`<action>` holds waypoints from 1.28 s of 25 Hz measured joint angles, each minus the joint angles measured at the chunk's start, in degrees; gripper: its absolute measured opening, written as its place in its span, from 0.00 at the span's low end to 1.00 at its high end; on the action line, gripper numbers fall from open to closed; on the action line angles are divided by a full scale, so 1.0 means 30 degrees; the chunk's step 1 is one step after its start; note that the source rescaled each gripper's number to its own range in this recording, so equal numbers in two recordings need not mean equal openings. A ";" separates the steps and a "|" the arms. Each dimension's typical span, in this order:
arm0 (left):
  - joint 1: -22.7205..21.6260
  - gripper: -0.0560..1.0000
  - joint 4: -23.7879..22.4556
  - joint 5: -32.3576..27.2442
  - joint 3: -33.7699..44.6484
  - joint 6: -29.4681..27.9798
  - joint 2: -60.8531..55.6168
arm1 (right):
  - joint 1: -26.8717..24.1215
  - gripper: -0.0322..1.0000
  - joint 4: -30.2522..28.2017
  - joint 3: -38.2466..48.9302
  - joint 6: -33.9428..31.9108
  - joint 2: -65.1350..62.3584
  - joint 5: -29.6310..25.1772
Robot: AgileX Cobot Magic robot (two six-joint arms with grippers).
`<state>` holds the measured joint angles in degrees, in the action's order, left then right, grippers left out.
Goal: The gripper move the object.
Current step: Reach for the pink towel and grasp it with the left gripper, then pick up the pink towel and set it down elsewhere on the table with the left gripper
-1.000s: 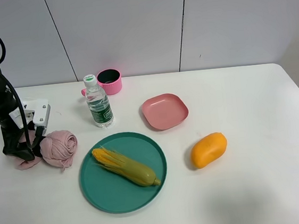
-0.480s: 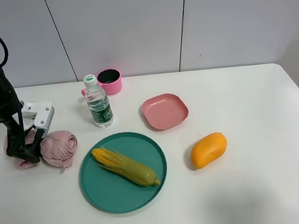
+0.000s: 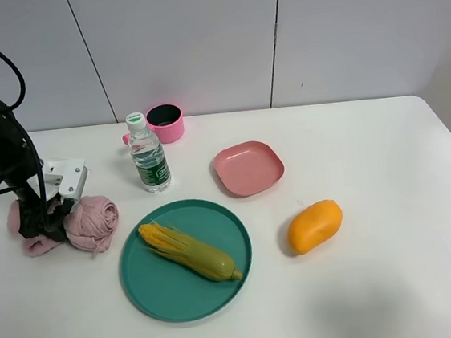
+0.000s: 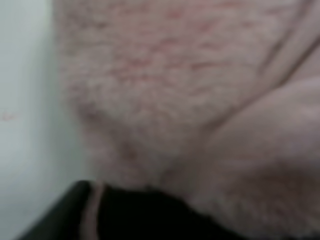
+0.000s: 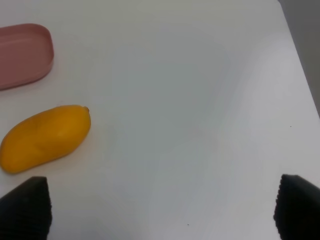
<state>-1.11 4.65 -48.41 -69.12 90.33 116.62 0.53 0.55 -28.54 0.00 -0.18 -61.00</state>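
The black left claw (image 3: 42, 225) is clenched on the banded middle of the fuzzy pale-pink rolled towel (image 3: 94, 221), at the left of the white tabletop (image 3: 383, 282). Just beside the towel, a round teal plate (image 3: 154, 293) holds a green-husked corn cob (image 3: 187, 251). The right claw (image 5: 160, 205) is spread wide and holds nothing, near a yellow mango (image 5: 45, 137).

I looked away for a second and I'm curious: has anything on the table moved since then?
The left gripper, clamped on the pink towel, has shifted slightly right toward the green plate, and the towel seems to have edged along with it. The bottle, pink cup, square plate, corn and mango stayed put.
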 joint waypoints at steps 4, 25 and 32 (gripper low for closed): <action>0.0000 0.05 0.0000 -0.0417 0.0000 -0.0126 -0.0054 | 0.0000 1.00 0.0000 0.0000 0.0000 0.0000 0.0000; 0.3433 0.05 0.3665 -0.5994 -0.6511 -1.4367 -1.0067 | 0.0000 1.00 0.0000 0.0000 0.0000 0.0000 0.0000; 0.9599 0.05 0.0208 -0.6452 -0.9288 -1.8524 -0.7705 | 0.0000 1.00 0.0000 0.0000 0.0000 0.0000 0.0000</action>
<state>27.68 5.27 -67.76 -96.98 34.76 93.50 0.53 0.55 -28.54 0.00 -0.18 -61.00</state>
